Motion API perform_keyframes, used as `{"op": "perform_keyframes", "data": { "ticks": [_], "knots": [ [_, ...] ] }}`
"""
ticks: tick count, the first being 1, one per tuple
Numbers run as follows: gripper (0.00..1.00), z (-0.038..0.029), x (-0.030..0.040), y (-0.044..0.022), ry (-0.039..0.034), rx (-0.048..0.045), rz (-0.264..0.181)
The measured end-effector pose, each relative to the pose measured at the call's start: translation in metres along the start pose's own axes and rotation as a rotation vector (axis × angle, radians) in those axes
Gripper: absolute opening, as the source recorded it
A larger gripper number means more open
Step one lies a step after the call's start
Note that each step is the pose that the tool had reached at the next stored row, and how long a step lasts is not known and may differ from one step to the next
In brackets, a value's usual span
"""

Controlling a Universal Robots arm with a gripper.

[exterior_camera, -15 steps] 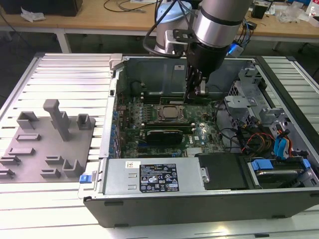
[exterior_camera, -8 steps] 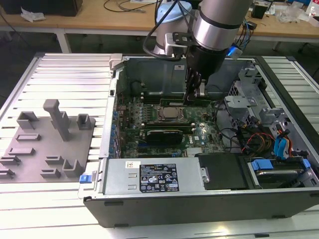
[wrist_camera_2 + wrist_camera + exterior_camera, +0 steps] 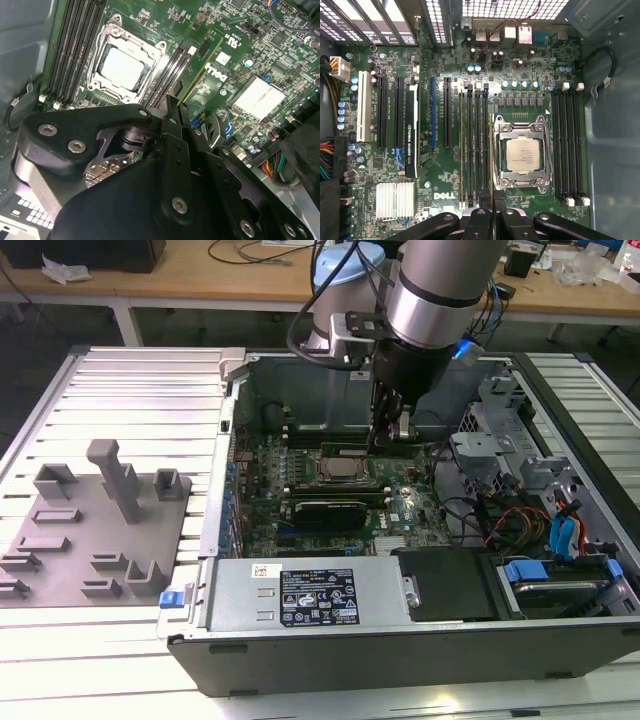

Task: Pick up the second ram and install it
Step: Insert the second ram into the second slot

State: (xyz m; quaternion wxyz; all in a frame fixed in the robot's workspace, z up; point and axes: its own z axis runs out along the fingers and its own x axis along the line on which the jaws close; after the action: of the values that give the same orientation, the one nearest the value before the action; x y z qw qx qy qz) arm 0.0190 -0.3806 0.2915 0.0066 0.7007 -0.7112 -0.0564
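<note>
Place: lab/workshop | cues: opened computer case [image 3: 400,640], wooden benches [image 3: 200,280] with cables, slatted table [image 3: 130,390]

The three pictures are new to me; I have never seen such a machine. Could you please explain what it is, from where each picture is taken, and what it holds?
It is a robot arm working inside an open computer case. The exterior view looks on from off the arm; grey holder blocks lie beside the case. Both wrist views come from cameras riding on the arm, facing the motherboard and its processor socket. The fingers seem closed on a thin green memory stick, the second ram, seen edge-on beside the socket. Whether it sits in a slot, I cannot tell.
</note>
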Motion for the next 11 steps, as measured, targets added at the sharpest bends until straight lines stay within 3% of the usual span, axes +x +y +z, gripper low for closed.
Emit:
{"op": "perform_keyframes", "data": {
  "ticks": [4, 7, 11],
  "knots": [
    [0.13, 0.0035, 0.0002, -0.0003, 0.0000, 0.0000, 0.000],
    [0.13, 0.0109, 0.0008, -0.0008, -0.0001, 0.0000, 0.000],
    [0.13, 0.0158, 0.0011, 0.0004, 0.0000, 0.0000, 0.000]
  ]
}}
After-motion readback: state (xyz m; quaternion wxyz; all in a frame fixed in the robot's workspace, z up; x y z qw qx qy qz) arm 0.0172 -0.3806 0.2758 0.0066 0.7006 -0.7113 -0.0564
